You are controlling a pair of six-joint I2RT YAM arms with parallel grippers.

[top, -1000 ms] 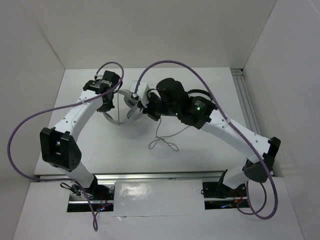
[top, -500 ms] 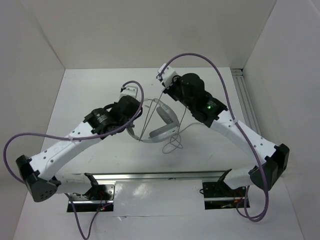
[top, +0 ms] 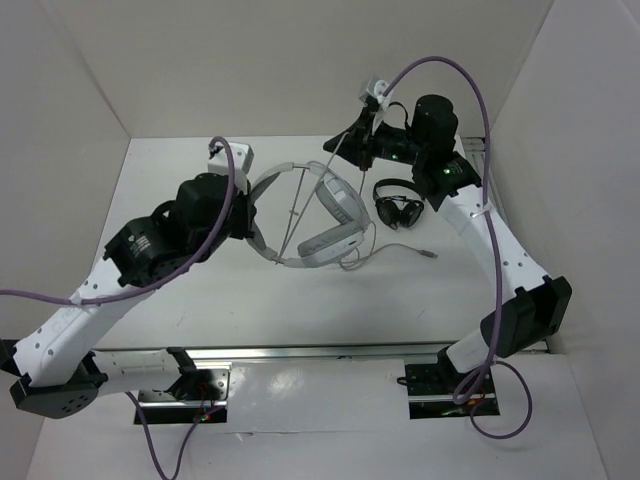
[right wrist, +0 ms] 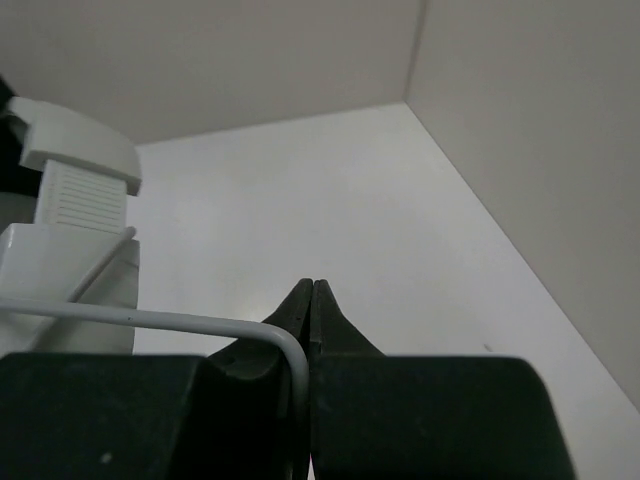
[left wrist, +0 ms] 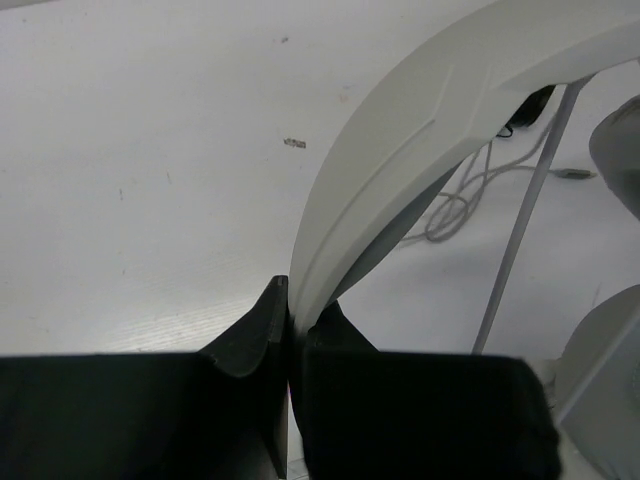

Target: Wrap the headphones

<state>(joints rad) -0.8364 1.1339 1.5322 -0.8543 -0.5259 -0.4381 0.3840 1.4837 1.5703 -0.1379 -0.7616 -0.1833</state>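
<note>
The light grey headphones [top: 335,205] hang tilted over the middle of the table. My left gripper [top: 248,207] is shut on the left end of their wide headband [left wrist: 400,150]; in the left wrist view the band rises from between the jaws of the left gripper [left wrist: 293,310]. My right gripper [top: 334,150], raised at the back, is shut on the thin grey cable [right wrist: 150,318], which bends into its closed jaws at the right gripper [right wrist: 313,290]. From there the cable [top: 300,205] runs taut down past the headband. Its slack end loops on the table [top: 362,256].
Small black headphones [top: 397,207] lie on the table right of the grey ones, left of the right forearm. The cable's plug [top: 430,257] rests in front of them. White walls close in the back and both sides; a rail [top: 490,200] runs along the right edge.
The right gripper rose and moved right, drawing the cable taut. The right arm swung aside and uncovered the black headphones. The left gripper rose with the headband.
</note>
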